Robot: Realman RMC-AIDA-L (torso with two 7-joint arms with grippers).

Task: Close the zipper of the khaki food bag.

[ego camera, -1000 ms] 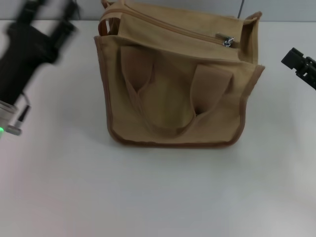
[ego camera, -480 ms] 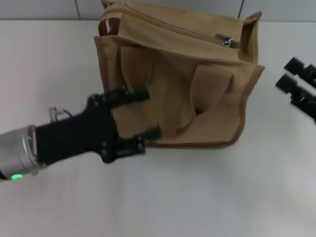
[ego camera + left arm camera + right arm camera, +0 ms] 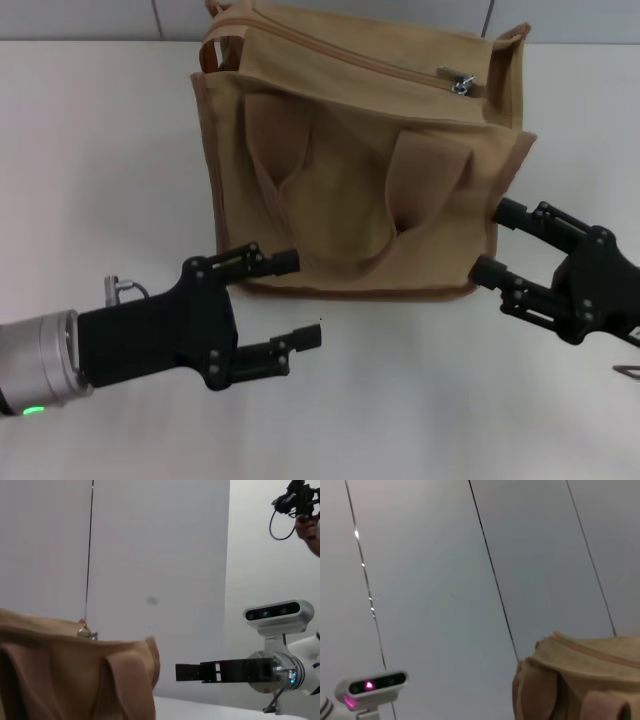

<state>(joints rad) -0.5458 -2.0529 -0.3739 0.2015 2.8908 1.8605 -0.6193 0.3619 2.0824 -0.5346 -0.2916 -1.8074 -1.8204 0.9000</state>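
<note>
So my left hand [image 3: 290,300] sits low by the near left corner of the khaki food bag [image 3: 360,170], fingers spread and empty; my right hand [image 3: 500,243], also spread and empty, flanks the near right corner, I'd guess to steady it. Up top, the zipper [image 3: 340,55] runs left to right across the bag, its pull tab [image 3: 461,82] at the right end.

White tabletop [image 3: 400,400]; pale panelled wall [image 3: 445,580], perhaps seamed.
</note>
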